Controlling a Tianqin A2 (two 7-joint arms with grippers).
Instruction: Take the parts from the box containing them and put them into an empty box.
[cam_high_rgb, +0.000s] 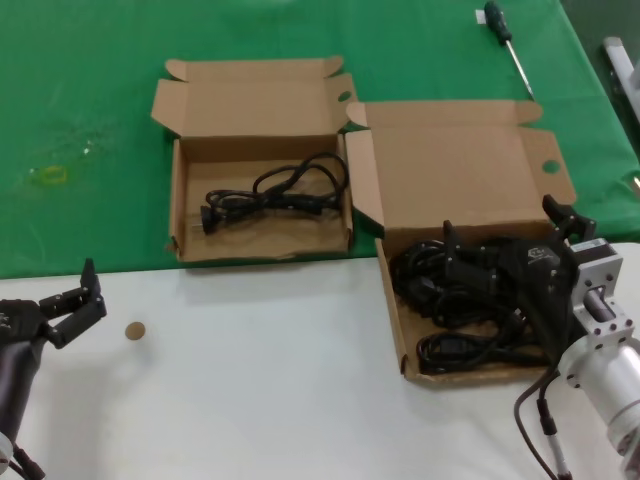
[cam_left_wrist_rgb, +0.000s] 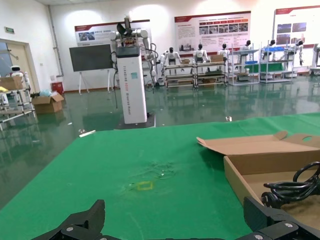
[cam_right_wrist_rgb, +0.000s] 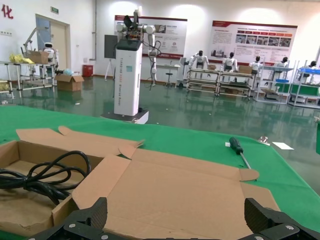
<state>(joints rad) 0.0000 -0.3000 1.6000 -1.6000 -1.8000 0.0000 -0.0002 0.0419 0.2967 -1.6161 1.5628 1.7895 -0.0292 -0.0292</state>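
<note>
From the head camera, the right gripper (cam_high_rgb: 510, 235) hangs over the larger box (cam_high_rgb: 455, 180), its fingers spread wide above the heap of black cords (cam_high_rgb: 460, 295) (contact cannot be told). One cord (cam_high_rgb: 275, 190) lies in the smaller box (cam_high_rgb: 260, 105). The left gripper (cam_high_rgb: 75, 300) waits over the white table (cam_high_rgb: 260, 370), jaws parted, holding nothing. The left wrist camera shows fingertips (cam_left_wrist_rgb: 82, 222) far apart. The right wrist camera shows fingertips (cam_right_wrist_rgb: 85, 217) equally wide over the lid.

the right gripper (cam_high_rgb: 510, 240) hides part of the parts (cam_high_rgb: 450, 290) beneath it.
</note>
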